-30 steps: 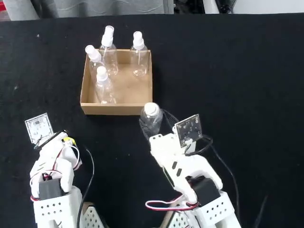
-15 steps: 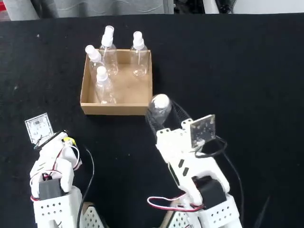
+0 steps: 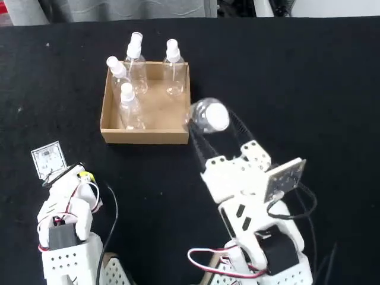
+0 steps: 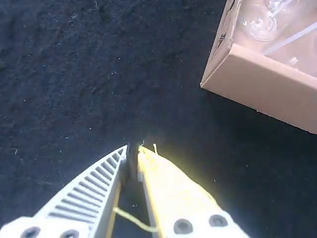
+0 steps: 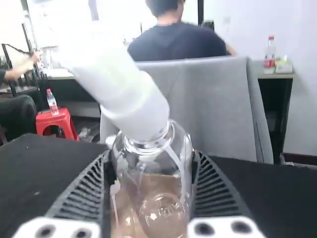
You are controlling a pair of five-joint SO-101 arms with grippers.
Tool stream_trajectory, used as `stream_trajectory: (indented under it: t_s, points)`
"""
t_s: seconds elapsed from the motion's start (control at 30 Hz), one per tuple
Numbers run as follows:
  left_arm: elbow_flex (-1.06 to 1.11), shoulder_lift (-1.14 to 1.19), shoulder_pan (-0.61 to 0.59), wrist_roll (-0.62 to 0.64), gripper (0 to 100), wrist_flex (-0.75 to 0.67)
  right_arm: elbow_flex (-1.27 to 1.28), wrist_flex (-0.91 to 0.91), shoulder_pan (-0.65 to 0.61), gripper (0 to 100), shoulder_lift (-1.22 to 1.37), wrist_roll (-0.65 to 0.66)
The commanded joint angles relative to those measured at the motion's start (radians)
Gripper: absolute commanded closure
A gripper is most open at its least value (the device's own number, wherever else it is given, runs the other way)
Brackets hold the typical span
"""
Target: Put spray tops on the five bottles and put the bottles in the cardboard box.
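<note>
Bottle [image 3: 208, 116] number five, clamped in my right pincer [image 3: 212, 126] beside the cardboard box [image 3: 145, 137].
High view: it hangs right of centre, just off the box's right wall, raised, I judge, to clear the rim; four capped bottles [image 3: 132, 110] stand inside. Left wrist view: my left pincer [image 4: 132, 152] rests together. Right wrist view: my fingers [image 5: 84, 193] squeeze its body below the spray top [image 5: 116, 91].

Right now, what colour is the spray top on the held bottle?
White spray top, clearest in right wrist view.

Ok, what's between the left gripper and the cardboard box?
Only bare black table, as the left wrist view shows, separates the left gripper from the cardboard box.
</note>
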Motion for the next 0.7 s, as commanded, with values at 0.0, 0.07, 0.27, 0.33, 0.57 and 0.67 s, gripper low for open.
stream_trajectory:
  t_s: [0.0,0.07,0.27,0.33,0.57,0.67]
  points:
    - [0.022,-0.002,-0.01,-0.008,97,0.006,-0.131,-0.103,0.025,94.9,0.191,0.0]
    - [0.022,-0.002,-0.01,-0.008,97,0.006,-0.17,-0.153,0.025,94.9,0.297,-0.006]
    - [0.022,-0.002,-0.01,-0.008,97,0.006,-0.211,-0.304,0.025,94.9,0.547,-0.008]
    - [0.022,-0.002,-0.01,-0.008,97,0.006,-0.208,-0.345,0.025,94.9,0.61,-0.008]
    - [0.022,-0.002,-0.01,-0.008,97,0.006,-0.206,-0.474,0.002,94.9,0.788,-0.009]
    - [0.022,-0.002,-0.01,-0.008,97,0.006,-0.214,-0.52,-0.018,94.9,0.865,-0.008]
